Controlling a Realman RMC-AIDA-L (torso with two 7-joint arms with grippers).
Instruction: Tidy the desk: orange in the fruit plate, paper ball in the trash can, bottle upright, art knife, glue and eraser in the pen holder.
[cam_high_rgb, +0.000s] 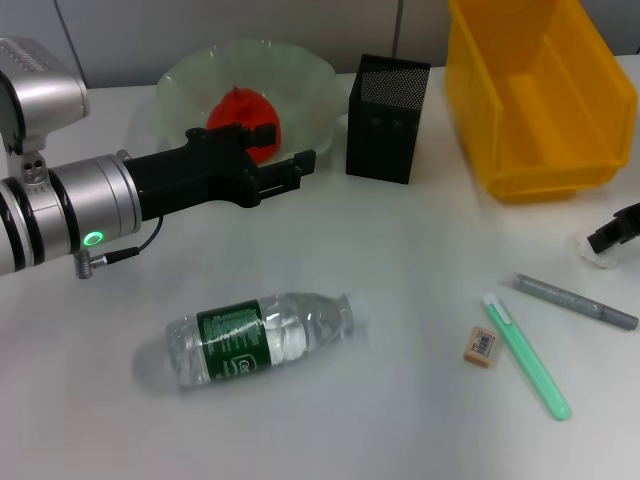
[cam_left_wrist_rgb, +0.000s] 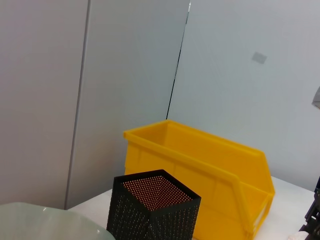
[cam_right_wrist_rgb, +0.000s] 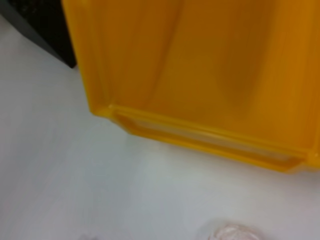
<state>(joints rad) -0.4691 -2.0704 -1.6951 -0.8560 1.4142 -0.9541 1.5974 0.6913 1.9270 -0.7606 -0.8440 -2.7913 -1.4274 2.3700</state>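
Nearest, the bottle (cam_high_rgb: 262, 338) lies on its side on the counter (cam_high_rgb: 360, 260), while the left jaws (cam_high_rgb: 290, 160), spread, hover at the plate (cam_high_rgb: 300, 85) holding the orange (cam_high_rgb: 243, 107); right jaws' (cam_high_rgb: 612, 236) state unclear, by the paper ball (cam_high_rgb: 598, 256).

Behind the trash can (cam_left_wrist_rgb: 200, 160): a pale grey wall (cam_left_wrist_rgb: 240, 90), plain and matte, made of flat upright panels. Split by a thin dark seam (cam_left_wrist_rgb: 177, 65), slanting down the wall and ending right behind the trash can's rear corner. Farther from the trash can, past that seam: a second, broader joint (cam_left_wrist_rgb: 82, 100), softer and greyer, with a slightly darker panel beyond it. High on the wall above the trash can, well clear of its rim: a small grey rectangular patch (cam_left_wrist_rgb: 259, 57), slightly tilted. Too small to tell what kind.
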